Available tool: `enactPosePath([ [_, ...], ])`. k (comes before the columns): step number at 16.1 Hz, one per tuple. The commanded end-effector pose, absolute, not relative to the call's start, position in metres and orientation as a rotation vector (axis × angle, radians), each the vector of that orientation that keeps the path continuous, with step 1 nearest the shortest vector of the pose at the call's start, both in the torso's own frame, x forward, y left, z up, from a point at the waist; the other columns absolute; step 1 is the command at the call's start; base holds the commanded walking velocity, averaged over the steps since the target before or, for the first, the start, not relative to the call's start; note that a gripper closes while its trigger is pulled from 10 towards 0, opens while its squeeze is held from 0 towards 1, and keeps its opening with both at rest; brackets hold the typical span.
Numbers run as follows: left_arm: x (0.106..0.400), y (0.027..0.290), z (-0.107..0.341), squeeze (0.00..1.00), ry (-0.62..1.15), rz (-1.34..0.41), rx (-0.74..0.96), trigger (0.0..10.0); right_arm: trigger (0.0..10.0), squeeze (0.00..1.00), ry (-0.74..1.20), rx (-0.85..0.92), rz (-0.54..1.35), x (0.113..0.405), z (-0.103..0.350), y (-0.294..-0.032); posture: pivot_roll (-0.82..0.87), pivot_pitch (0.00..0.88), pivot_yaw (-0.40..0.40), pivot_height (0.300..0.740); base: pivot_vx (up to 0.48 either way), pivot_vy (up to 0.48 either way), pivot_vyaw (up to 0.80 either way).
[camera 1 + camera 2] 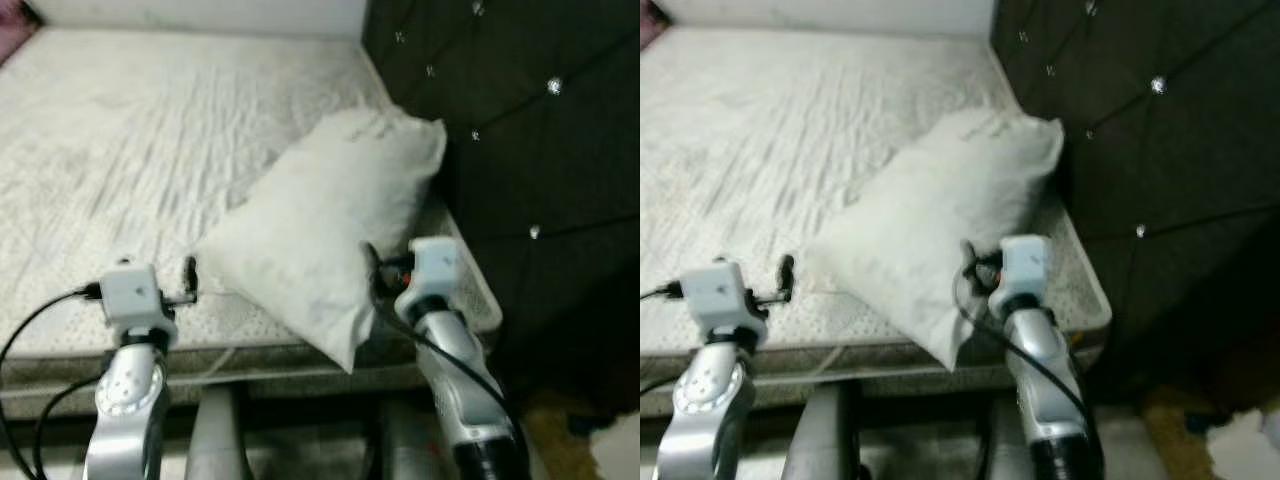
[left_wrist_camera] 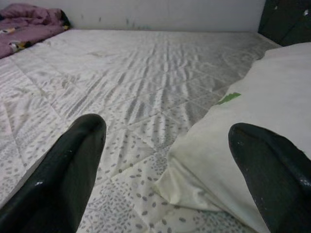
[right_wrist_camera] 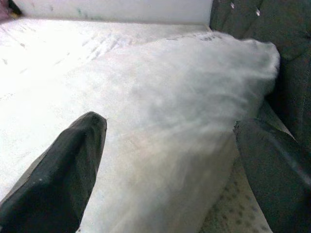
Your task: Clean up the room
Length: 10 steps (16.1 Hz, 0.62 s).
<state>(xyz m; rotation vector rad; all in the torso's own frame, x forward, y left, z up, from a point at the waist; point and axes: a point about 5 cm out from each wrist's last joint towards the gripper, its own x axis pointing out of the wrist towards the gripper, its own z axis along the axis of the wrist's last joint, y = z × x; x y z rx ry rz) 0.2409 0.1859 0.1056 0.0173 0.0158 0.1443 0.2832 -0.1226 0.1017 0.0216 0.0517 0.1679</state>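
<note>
A white pillow (image 1: 320,225) lies slantwise on the bed's near right corner, its far end close to the dark headboard (image 1: 540,130). My left gripper (image 1: 190,278) hovers open just left of the pillow's near left corner. In the left wrist view that corner (image 2: 228,160) lies between the fingers (image 2: 63,174), nearer the right one. My right gripper (image 1: 372,262) is open at the pillow's near right side. The right wrist view has the pillow (image 3: 180,121) close up between the spread fingers (image 3: 58,174).
The quilted white mattress (image 1: 130,150) stretches away to the left and far side, up to a white wall (image 2: 160,12). A purple blanket (image 2: 29,19) is bunched at the far left corner. Something white (image 1: 1240,440) lies on the floor at lower right.
</note>
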Motion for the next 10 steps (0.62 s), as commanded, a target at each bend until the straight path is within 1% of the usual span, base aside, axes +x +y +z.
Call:
enactPosePath([
  [1,0.239,0.177,0.103,0.00,0.029,0.126,-0.003,10.0,10.0,0.00,0.076,0.006,0.122,0.280,0.095,-0.139,0.07,0.019,-0.038,0.550,0.000,0.000,0.00],
  [3,0.240,0.176,0.103,0.00,0.033,0.130,-0.005,10.0,10.0,0.00,0.081,0.004,0.134,0.280,0.095,-0.139,0.07,0.019,-0.039,0.525,0.000,0.000,0.00],
  [4,0.240,0.176,0.102,0.00,0.045,0.135,-0.005,10.0,10.0,0.00,0.099,-0.017,0.163,0.280,0.094,-0.136,0.07,0.018,-0.040,0.520,0.000,0.000,0.00],
  [5,0.241,0.176,0.099,0.00,0.072,0.138,0.002,10.0,10.0,0.00,0.111,-0.044,0.191,0.281,0.095,-0.135,0.07,0.018,-0.039,0.520,0.000,0.000,0.00],
  [8,0.241,0.172,0.094,0.00,0.141,0.115,0.013,10.0,10.0,0.00,0.214,-0.077,0.275,0.287,0.093,-0.141,0.06,0.022,-0.040,0.520,0.000,0.000,0.00],
  [10,0.233,0.175,0.092,0.00,0.163,0.115,0.026,10.0,10.0,0.00,0.253,-0.097,0.342,0.290,0.094,-0.148,0.06,0.025,-0.044,0.520,0.000,0.000,0.00],
])
